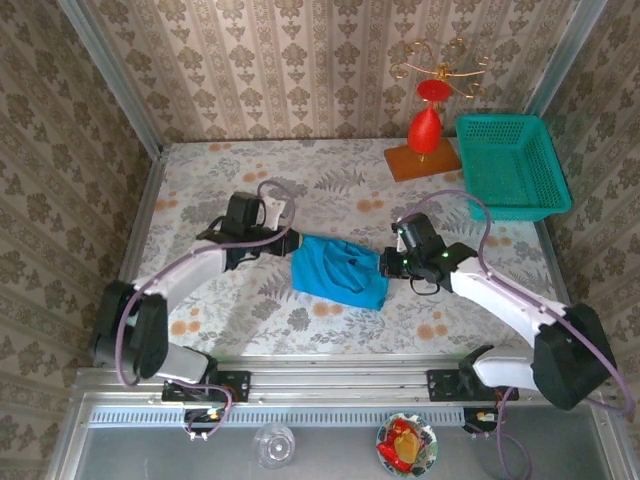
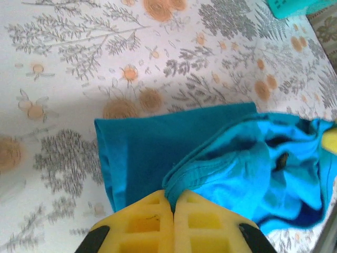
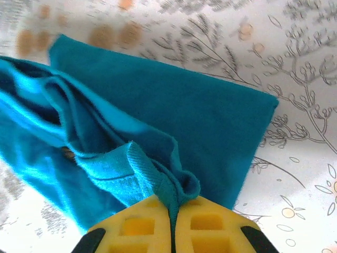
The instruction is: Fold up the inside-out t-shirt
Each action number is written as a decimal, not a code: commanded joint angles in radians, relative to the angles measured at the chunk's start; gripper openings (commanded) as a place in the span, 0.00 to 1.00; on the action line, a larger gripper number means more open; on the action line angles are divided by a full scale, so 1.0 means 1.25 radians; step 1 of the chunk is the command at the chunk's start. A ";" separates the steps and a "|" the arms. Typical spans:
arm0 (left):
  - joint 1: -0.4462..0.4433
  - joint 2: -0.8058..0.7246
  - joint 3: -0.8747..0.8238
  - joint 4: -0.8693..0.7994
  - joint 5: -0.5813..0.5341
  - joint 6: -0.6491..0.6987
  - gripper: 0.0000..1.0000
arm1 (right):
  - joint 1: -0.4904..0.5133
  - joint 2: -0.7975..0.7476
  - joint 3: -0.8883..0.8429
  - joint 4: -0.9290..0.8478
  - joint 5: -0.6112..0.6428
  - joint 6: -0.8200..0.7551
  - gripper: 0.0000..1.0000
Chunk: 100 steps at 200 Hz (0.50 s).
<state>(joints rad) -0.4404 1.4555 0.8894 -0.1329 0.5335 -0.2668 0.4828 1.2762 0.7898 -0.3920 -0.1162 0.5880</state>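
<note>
Surroundings: teal mesh basket (image 1: 510, 165) at the far right corner of the floral desk (image 1: 330, 190); beside it a red ornament (image 1: 425, 128) with gold wire curls stands on a wooden base (image 1: 420, 160). Both are well apart from the cloth.
Near rail: clear glass (image 1: 273, 445) and small dish (image 1: 404, 443) with red contents sit below the arm bases, off the desk.
Obstruction: nothing lies on the shirt or between it and the arms; a purple cable (image 1: 275, 190) loops over the left arm (image 1: 190, 270), another over the right arm (image 1: 500, 295).
Task thing: inside-out t-shirt (image 1: 340, 272) is held up over mid-desk between the two wrists, a flat darker layer below and a bunched brighter layer on top.
Left jaws: closed, yellow pads (image 2: 150, 221) pressed together, with a fold of the shirt's edge running into their tips.
Right jaws: closed on a ribbed hem that disappears between the pads (image 3: 205, 224).
Hard to make out: neck and sleeves cannot be told apart in the bunched folds; a small dark spot (image 2: 283, 159) in the creases is too small to identify; a yellow patch (image 2: 330, 139) is cut off at the left wrist view's edge.
Long axis: runs left to right across the desk, from one wrist to the other, the right end slightly nearer the bases.
</note>
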 commanded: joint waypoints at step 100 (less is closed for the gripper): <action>0.014 0.448 0.382 -0.142 0.058 0.090 0.00 | -0.121 0.292 0.093 0.022 0.008 0.019 0.00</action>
<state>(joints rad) -0.4366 1.9408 1.2907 -0.2283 0.6033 -0.1932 0.3458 1.5642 0.8658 -0.3698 -0.1120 0.6281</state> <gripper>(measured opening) 0.063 0.083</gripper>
